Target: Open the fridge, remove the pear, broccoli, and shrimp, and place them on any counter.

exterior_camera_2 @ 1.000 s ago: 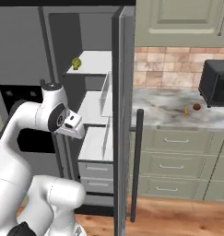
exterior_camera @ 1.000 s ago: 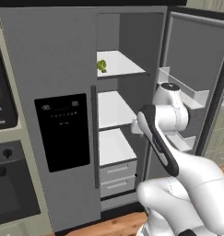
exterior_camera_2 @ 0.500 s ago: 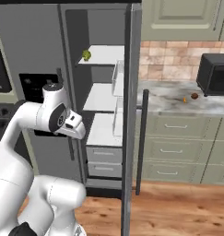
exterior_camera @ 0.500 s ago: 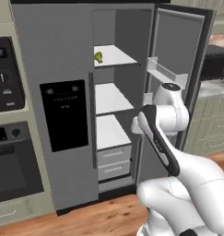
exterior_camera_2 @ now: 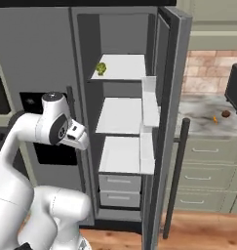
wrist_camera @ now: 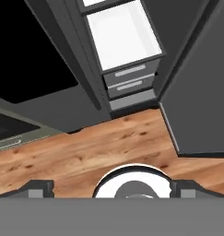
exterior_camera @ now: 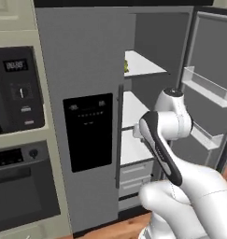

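Observation:
The grey fridge (exterior_camera: 82, 60) has its dispenser door closed and its right door swung open. The yellow-green broccoli (exterior_camera_2: 101, 68) sits on the top shelf, and it peeks out past the closed door's edge as the broccoli (exterior_camera: 126, 66). The reddish-brown pear (exterior_camera_2: 226, 114) and the tiny orange shrimp (exterior_camera_2: 215, 119) lie on the marbled counter (exterior_camera_2: 200, 128) to the right. My gripper (wrist_camera: 112, 188) is open and empty. It points down at the wooden floor in front of the fridge drawers (wrist_camera: 132, 78). My hand (exterior_camera_2: 77, 137) hangs before the lower shelf.
A black wall oven (exterior_camera: 17, 88) stands left of the fridge. The open door (exterior_camera_2: 164, 122), with its shelf bins and long dark handle (exterior_camera_2: 176, 176), juts out between me and the counter. A black appliance (exterior_camera_2: 235, 80) sits on the counter's far right.
The whole scene has shifted right in both base views, so the base has moved left. The arm keeps its pose and the gripper stays open.

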